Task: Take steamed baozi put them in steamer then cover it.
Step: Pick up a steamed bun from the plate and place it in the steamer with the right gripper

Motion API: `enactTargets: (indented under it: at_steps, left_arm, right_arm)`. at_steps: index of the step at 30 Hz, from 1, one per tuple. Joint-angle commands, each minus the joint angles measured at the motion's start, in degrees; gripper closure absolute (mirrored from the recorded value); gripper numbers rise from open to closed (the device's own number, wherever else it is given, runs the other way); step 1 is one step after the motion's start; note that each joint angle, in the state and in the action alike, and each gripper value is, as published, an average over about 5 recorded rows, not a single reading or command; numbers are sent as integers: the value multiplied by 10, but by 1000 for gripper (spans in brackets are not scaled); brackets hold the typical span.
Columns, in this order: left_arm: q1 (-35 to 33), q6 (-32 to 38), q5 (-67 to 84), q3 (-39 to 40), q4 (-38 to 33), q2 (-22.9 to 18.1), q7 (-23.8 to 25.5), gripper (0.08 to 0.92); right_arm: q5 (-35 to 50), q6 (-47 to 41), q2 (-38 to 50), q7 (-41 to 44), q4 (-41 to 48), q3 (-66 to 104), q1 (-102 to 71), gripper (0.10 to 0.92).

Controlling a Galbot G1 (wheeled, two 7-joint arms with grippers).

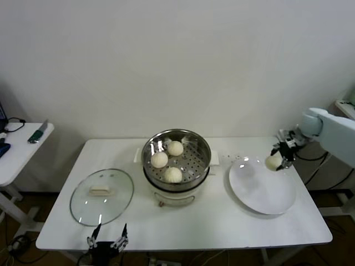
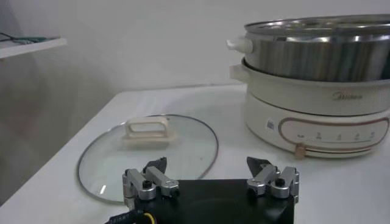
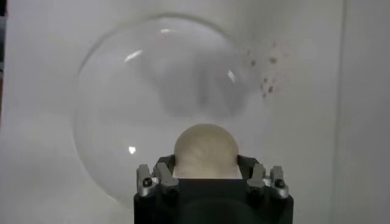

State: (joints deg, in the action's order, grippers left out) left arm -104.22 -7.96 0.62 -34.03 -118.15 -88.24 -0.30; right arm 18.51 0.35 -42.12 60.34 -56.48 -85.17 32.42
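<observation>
Three cream-white baozi (image 1: 167,160) lie in the shiny steamer (image 1: 191,164) on its white pot base at the table's middle. My right gripper (image 1: 279,157) is shut on a fourth baozi (image 1: 273,161) and holds it above the far right edge of the white plate (image 1: 262,191). In the right wrist view the baozi (image 3: 205,151) sits between the fingers (image 3: 163,172), above the plate (image 3: 122,109). The glass cover (image 1: 102,195) with its cream handle lies flat on the table left of the steamer. My left gripper (image 1: 107,240) is open at the table's front edge, near the cover (image 2: 146,152).
A small side table (image 1: 22,145) with tools stands at the far left. The steamer's pot base (image 2: 317,115) shows close in the left wrist view. Cables hang off the table's right end.
</observation>
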Motion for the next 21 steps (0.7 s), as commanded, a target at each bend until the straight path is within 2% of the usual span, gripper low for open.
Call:
enactTargets:
  at_steps: [1,9,21]
  left_arm:
    - [0,0,1,0,-2,5,-1,177]
    - [-5,0,9,-1,-13,11,0,177]
    - [-5,-1,16,-8,-10,10,-1,177]
  right_arm:
    - [193,-63,-32,2,-224,-218,336,338]
    - [304,-118,-137,-17,-263,-197,374,339]
    - [286,-169,-245,-82,-213,-126,200,338]
